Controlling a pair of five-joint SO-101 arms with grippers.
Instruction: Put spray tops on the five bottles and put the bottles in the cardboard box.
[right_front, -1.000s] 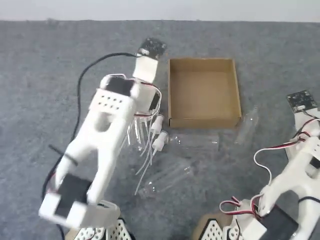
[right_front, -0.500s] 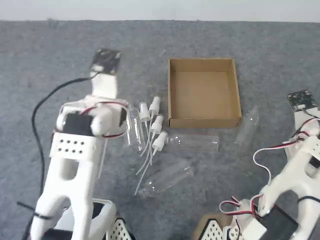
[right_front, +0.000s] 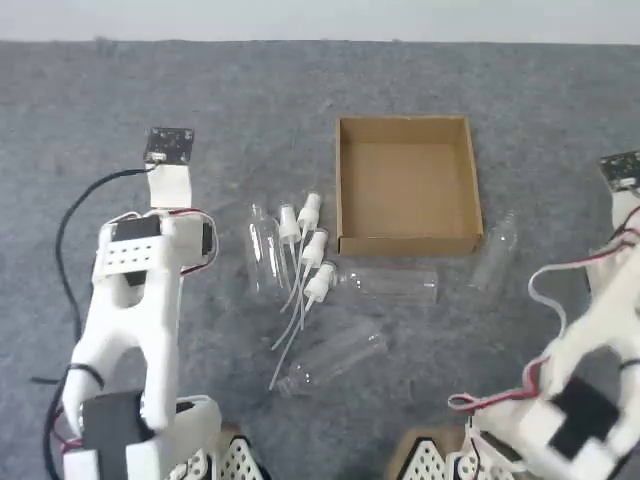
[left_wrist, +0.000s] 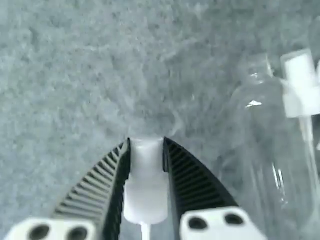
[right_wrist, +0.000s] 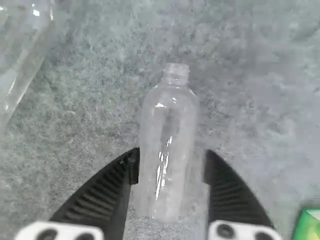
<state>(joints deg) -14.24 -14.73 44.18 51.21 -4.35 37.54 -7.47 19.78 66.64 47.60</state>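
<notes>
Pinched tight in the left hand (left_wrist: 146, 142): one white spray top (left_wrist: 145, 195). Just beside that hand, a clear bottle (left_wrist: 260, 140). Over at the right hand (right_wrist: 170, 151), partly open, straddling another bottle (right_wrist: 167, 115) flat on the grey bench (right_wrist: 75, 125). Counting from above: four bottles, four loose tops (right_front: 315, 245), one cardboard box (right_front: 405, 243), the box well apart from both hands.

Light: bright, even, from overhead.
Shadows: faint, inside the brown cardboard box (right_front: 405, 185).
Glare: small white glints on the clear plastic bottle (right_wrist: 167, 150).
</notes>
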